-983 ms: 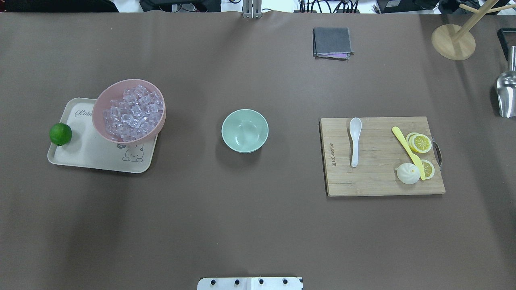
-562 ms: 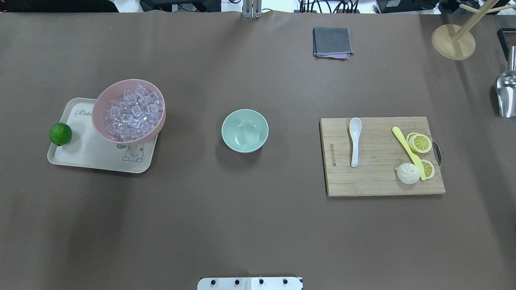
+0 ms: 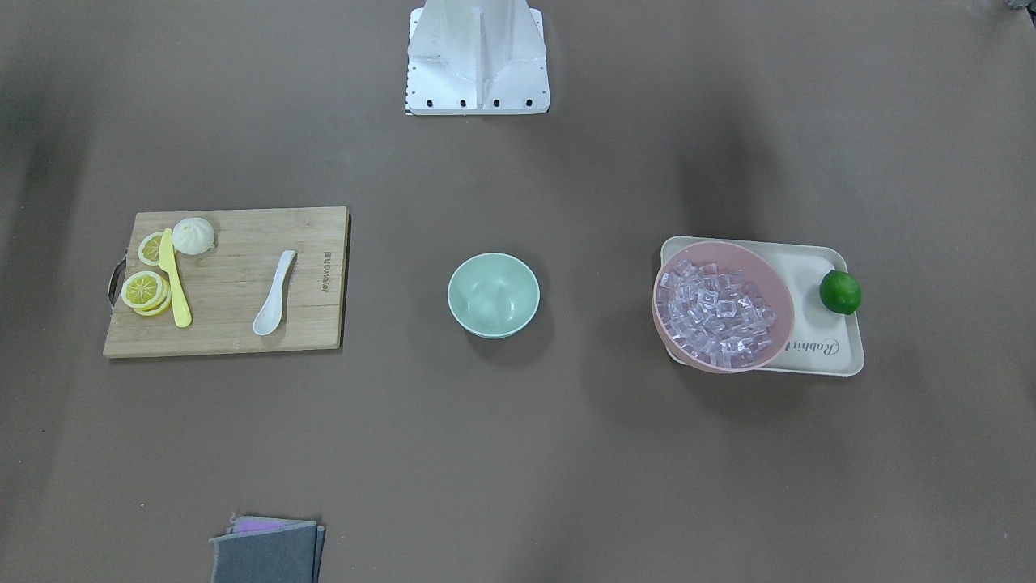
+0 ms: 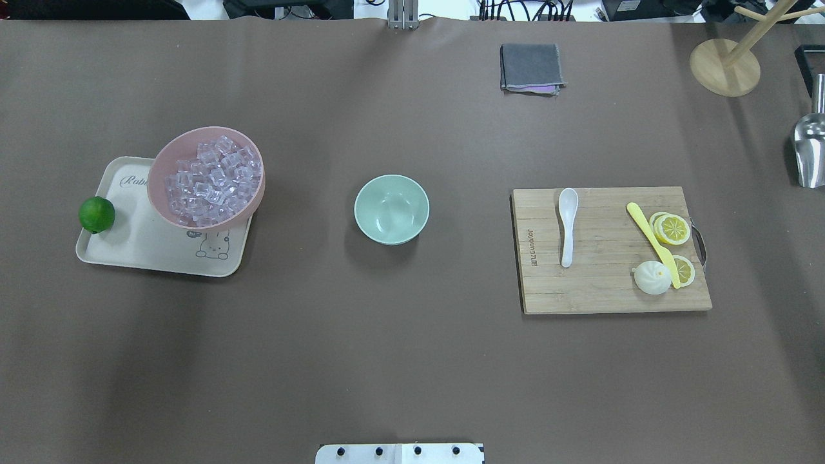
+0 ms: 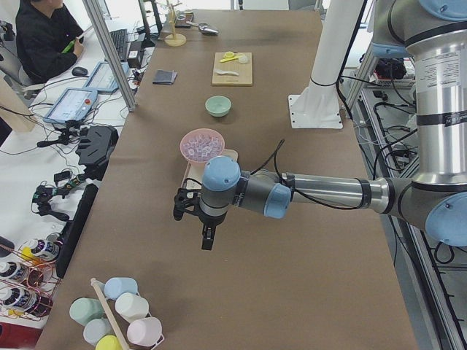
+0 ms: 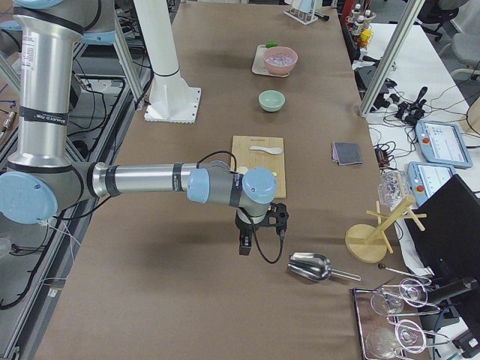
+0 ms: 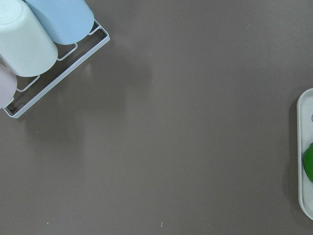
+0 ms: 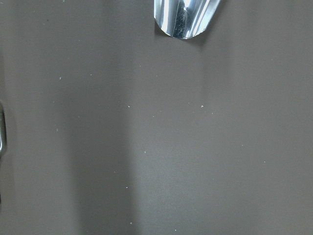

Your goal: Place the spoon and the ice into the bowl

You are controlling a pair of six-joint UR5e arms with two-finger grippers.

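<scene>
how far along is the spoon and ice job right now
Done: nothing; the bowl is empty. In hand: nothing; the left tool and right tool hover over bare table near its ends. Left: the spoon lies on the cutting board, the ice sits in the pink bowl on the tray; both must go into the bowl.

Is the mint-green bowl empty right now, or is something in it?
Empty. The mint-green bowl shows a bare inside; the spoon lies on the cutting board, the ice in the pink bowl.
</scene>
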